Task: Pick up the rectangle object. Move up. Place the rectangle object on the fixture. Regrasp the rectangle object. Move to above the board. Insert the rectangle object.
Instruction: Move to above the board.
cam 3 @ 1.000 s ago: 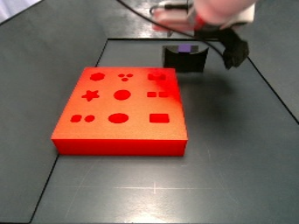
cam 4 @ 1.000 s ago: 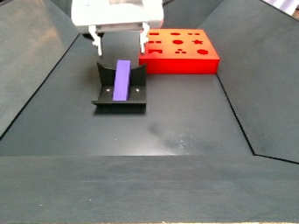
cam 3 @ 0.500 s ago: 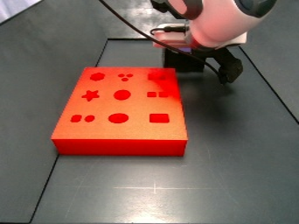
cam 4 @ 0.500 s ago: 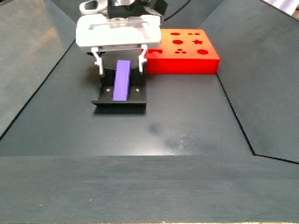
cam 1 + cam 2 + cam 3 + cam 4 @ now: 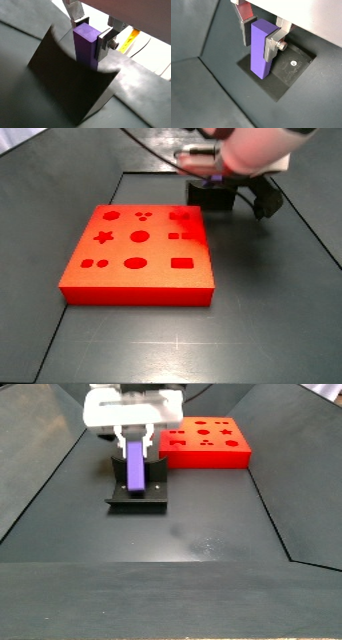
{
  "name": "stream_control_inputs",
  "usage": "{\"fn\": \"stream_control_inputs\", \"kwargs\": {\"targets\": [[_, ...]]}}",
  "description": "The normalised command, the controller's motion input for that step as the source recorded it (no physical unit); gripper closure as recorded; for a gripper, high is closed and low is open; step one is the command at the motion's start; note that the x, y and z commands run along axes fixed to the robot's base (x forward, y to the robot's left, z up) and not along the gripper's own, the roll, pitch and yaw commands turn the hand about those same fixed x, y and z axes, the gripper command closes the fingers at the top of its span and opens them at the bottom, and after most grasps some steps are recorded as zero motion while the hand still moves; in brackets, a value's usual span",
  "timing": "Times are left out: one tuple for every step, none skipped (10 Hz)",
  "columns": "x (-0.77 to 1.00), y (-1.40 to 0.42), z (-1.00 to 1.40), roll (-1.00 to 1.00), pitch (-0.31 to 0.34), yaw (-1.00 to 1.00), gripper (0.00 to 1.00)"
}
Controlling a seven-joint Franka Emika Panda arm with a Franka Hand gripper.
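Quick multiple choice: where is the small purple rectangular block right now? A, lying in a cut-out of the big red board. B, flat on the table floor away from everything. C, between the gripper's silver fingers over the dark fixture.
C: in both wrist views the purple rectangular block sits between the fingers of the gripper, above the dark fixture; the red board holds nothing purple.
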Motion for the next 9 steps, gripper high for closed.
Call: {"fn": "stream_control_inputs", "kwargs": {"targets": [[0.06, -0.1, 1.0, 0.13, 0.074, -0.28, 1.0], [0.05, -0.1, 1.0, 0.07, 0.162, -0.19, 1.0], [0.05, -0.1, 1.0, 0.06, 0.187, -0.15, 1.0], [0.05, -0.1, 1.0, 0.03, 0.219, -0.07, 1.0], [0.05, -0.1, 1.0, 0.02, 0.232, -0.03, 1.0], [0.04, -0.09, 1.0, -0.01, 0.244, 0.04, 1.0], [0.05, -0.09, 1.0, -0.03, 0.248, 0.09, 1.0], [0.05, -0.09, 1.0, -0.03, 0.242, 0.15, 1.0], [0.05, -0.09, 1.0, -0.03, 0.208, 0.18, 1.0]]}}
